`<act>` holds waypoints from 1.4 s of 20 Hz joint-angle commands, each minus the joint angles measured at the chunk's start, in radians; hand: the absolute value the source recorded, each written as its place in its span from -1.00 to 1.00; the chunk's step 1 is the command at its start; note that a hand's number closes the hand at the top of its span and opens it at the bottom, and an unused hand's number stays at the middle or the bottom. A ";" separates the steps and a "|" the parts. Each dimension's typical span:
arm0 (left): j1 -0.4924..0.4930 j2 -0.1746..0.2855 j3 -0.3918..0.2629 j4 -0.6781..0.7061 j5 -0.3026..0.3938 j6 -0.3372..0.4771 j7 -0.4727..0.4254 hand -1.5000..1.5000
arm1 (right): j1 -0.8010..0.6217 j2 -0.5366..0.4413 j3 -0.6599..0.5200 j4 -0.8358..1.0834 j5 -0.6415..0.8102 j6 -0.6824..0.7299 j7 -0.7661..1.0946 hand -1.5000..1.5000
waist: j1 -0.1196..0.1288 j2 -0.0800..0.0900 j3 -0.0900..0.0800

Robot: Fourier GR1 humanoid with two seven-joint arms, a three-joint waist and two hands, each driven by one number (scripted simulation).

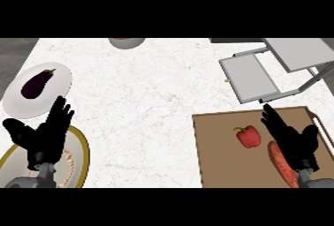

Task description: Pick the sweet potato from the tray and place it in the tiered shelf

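An orange-red sweet potato (279, 162) lies on the brown tray (222, 150) at the lower right, partly hidden under my right hand (291, 137). That hand hovers over it with straight fingers pointing up the view, open. The grey tiered shelf (261, 77) stands at the upper right, just beyond the tray's far edge. My left hand (46, 134) rests open at the lower left, fingers up, holding nothing.
A red bell pepper (248, 136) sits on the tray left of my right hand. An eggplant (37, 83) lies on a white plate (20, 106) at the left. A gold-rimmed plate (78, 159) is under my left hand. A bowl (127, 42) stands at the far edge.
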 commanded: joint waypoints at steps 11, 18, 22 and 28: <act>0.085 0.185 0.030 0.014 -0.060 -0.168 -0.066 0.00 | 0.080 -0.015 -0.044 -0.210 0.459 -0.527 -0.139 -1.00 | -0.013 0.009 -0.012; 0.090 0.172 0.045 0.020 -0.070 -0.213 -0.081 0.00 | 0.329 -0.022 0.127 -0.522 0.690 -0.588 0.083 -1.00 | 0.004 0.015 -0.011; 0.090 0.161 0.033 0.034 -0.076 -0.204 -0.072 0.00 | 0.355 -0.176 0.081 -0.584 0.882 -0.539 0.331 -1.00 | 0.000 0.015 -0.015; 0.099 0.179 0.047 0.004 -0.071 -0.214 -0.058 0.00 | 0.402 -0.326 0.111 -0.721 1.013 -0.260 0.657 -1.00 | 0.014 0.018 -0.016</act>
